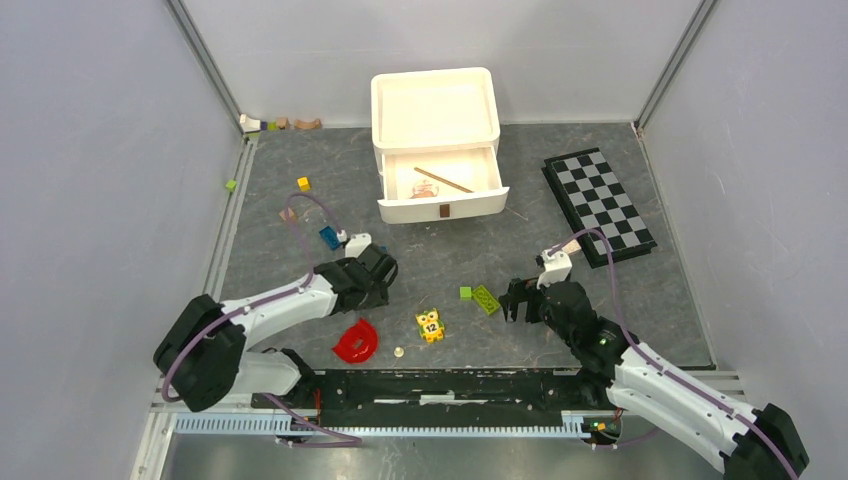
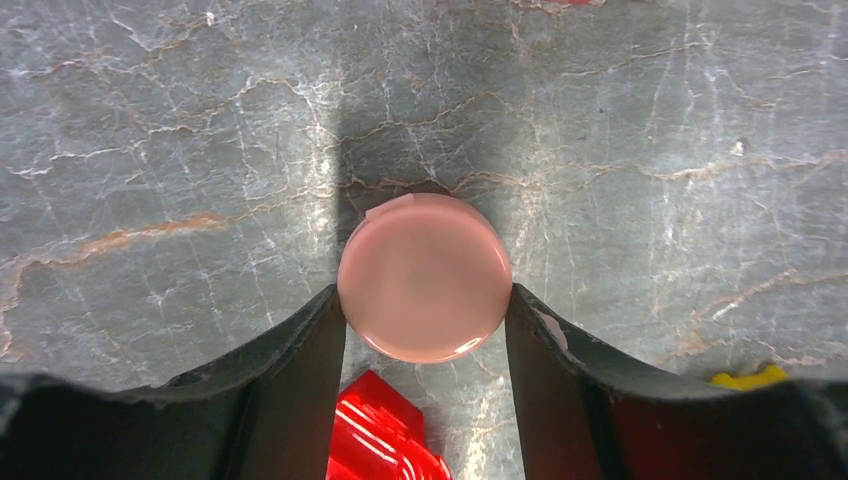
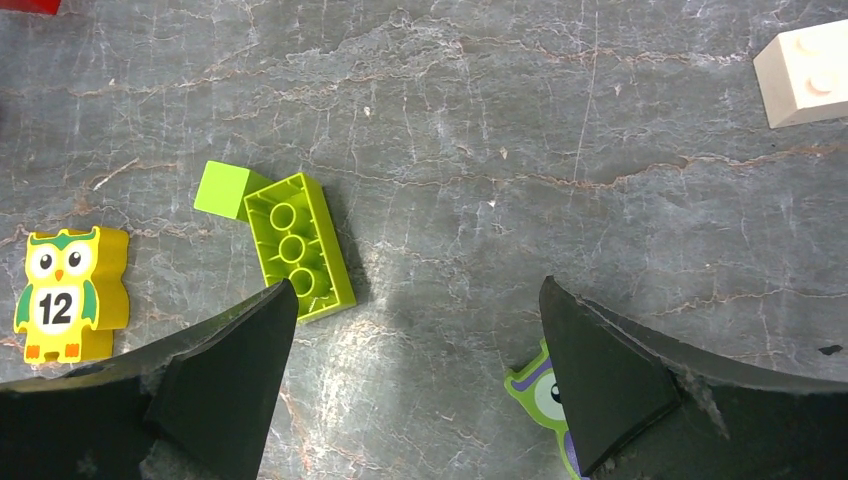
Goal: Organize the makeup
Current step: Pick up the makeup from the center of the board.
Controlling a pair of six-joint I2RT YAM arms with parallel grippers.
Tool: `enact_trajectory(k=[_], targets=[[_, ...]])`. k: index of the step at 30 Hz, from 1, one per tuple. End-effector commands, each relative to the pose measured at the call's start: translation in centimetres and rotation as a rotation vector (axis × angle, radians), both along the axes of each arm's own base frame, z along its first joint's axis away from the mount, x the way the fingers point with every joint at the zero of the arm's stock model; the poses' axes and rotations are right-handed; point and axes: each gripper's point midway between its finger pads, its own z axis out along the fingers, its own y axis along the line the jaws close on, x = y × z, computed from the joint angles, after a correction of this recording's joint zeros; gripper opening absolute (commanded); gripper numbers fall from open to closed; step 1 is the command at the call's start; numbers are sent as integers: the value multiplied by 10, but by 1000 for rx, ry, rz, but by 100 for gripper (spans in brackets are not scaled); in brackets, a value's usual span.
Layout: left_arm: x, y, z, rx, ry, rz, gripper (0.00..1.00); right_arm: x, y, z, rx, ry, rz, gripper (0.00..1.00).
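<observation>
Two claws are working low over the grey counter (image 1: pixel 560 300). Nearest, a red half-ring piece (image 1: pixel 357 341) and a yellow owl block (image 1: pixel 430 325) are lying between the arms. The left claw (image 2: pixel 424 292) is clamping the round pink disc (image 2: pixel 424 270), fingers (image 2: pixel 320 350) pressing both its sides, left of centre just beyond the red piece. The right claw (image 3: pixel 418 290) is hanging with jaws wide apart, gripping nothing, just beside a green brick (image 3: pixel 298 245). Far centre, a white drawer unit (image 1: pixel 438 100) is standing with its drawer pulled out, a thin pencil (image 1: pixel 443 179) lying inside.
</observation>
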Motion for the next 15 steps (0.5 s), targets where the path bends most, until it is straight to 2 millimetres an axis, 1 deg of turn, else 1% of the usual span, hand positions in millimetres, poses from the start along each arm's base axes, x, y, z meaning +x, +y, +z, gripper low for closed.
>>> enact_trajectory(k=[1,4,6,11,15], targets=[[12,-1,36,-28,-97,26,54,7,-1,16,13,-42,-22,98],[10,7,60,-32,-136,35,54,6,-2,17,12,-42,-27,98],[10,12,80,-38,-174,40,54,6,-4,17,11,-45,-34,98],[15,23,142,-28,-275,18,53,6,-9,14,-2,-46,-54,98],[28,15,196,-16,-335,-54,53,6,-11,14,-20,-44,-55,98]])
